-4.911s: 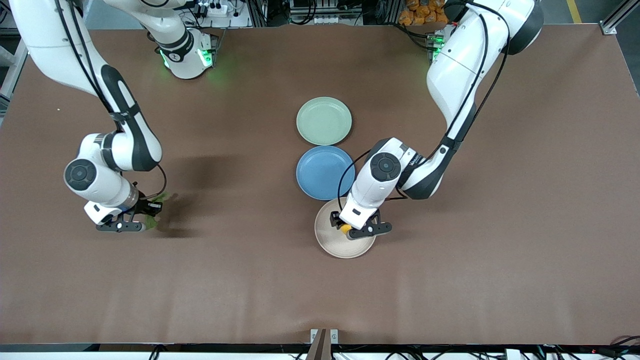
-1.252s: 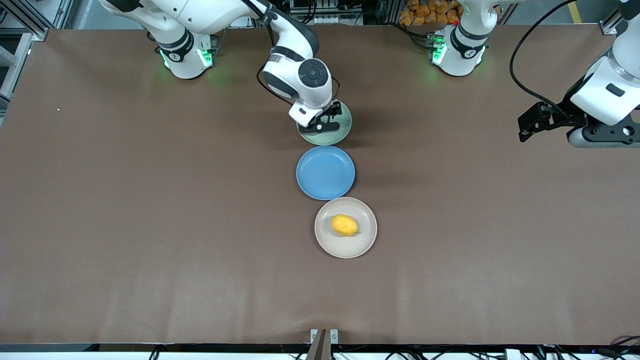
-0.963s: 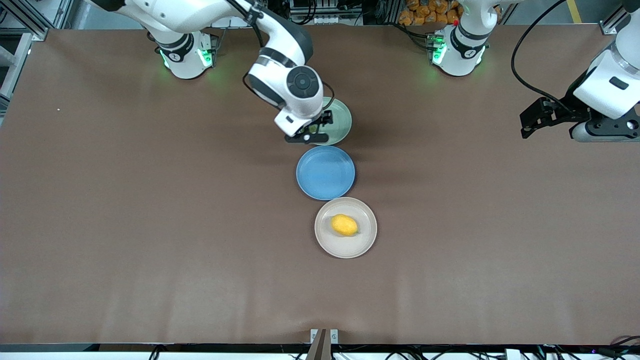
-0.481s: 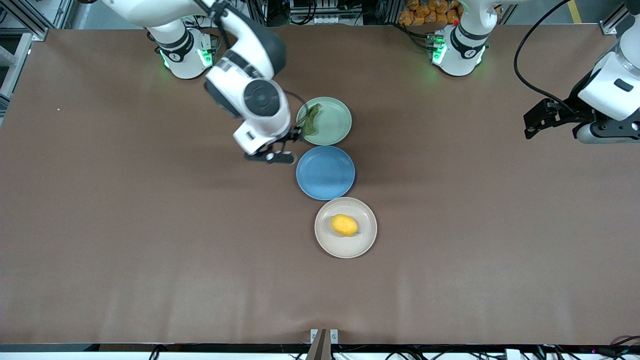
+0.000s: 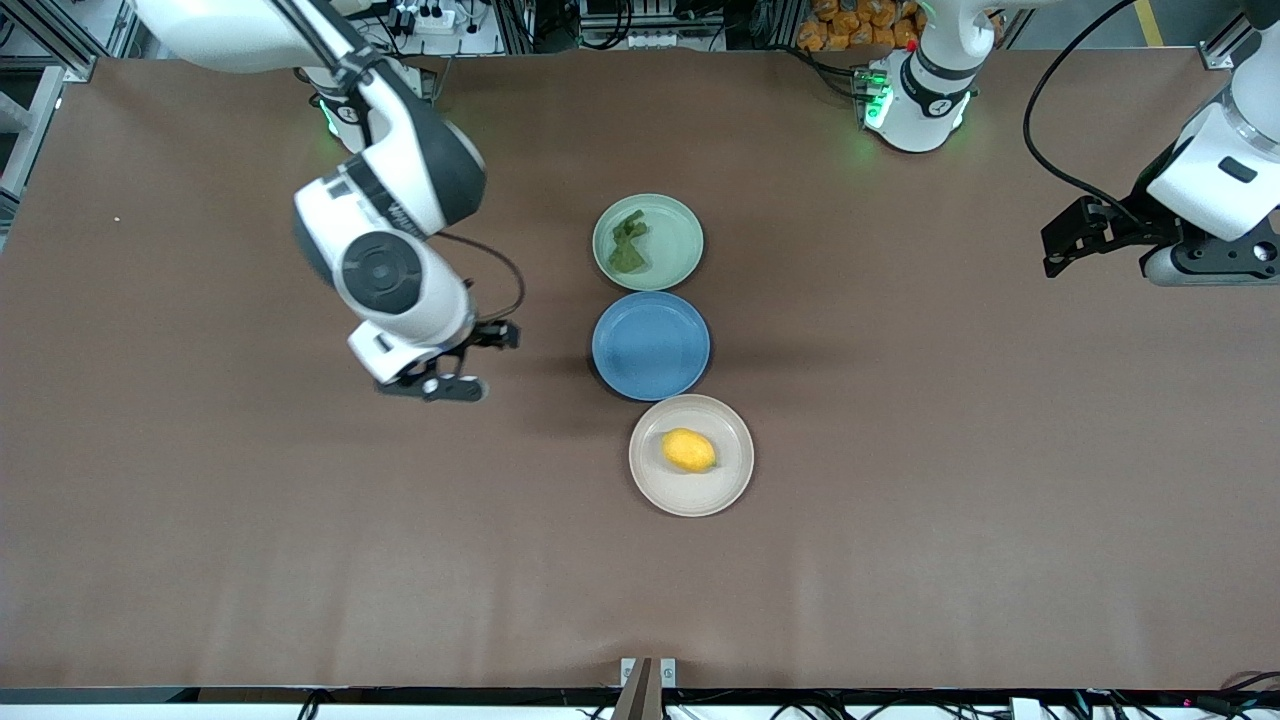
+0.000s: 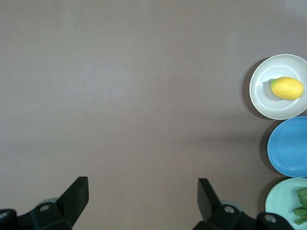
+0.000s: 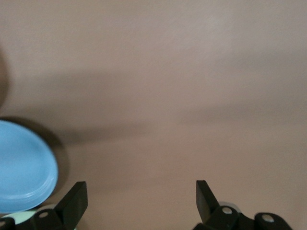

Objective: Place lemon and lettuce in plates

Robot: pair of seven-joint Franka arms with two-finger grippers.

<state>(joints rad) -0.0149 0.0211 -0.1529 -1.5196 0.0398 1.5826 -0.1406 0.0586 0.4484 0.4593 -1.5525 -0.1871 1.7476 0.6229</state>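
The yellow lemon (image 5: 689,450) lies in the beige-white plate (image 5: 727,480), the plate nearest the front camera. The dark green lettuce (image 5: 630,243) lies in the pale green plate (image 5: 677,240), the farthest one. My right gripper (image 5: 470,362) is open and empty, over bare table beside the blue plate toward the right arm's end. My left gripper (image 5: 1052,250) is open and empty, over the table's left-arm end, where that arm waits. The left wrist view shows the lemon (image 6: 287,88), the beige plate (image 6: 261,98) and the lettuce (image 6: 302,207); its gripper (image 6: 143,196) is open. The right wrist view's gripper (image 7: 141,199) is open.
A blue plate (image 5: 651,345) sits empty between the two task plates; it also shows in the left wrist view (image 6: 290,146) and the right wrist view (image 7: 24,172). The brown table (image 5: 300,560) stretches wide on both sides of the plate row.
My right gripper let go of the lettuce in the pale green plate and moved away toward the right arm's end, now beside the blue plate. The left arm has moved far up and away.
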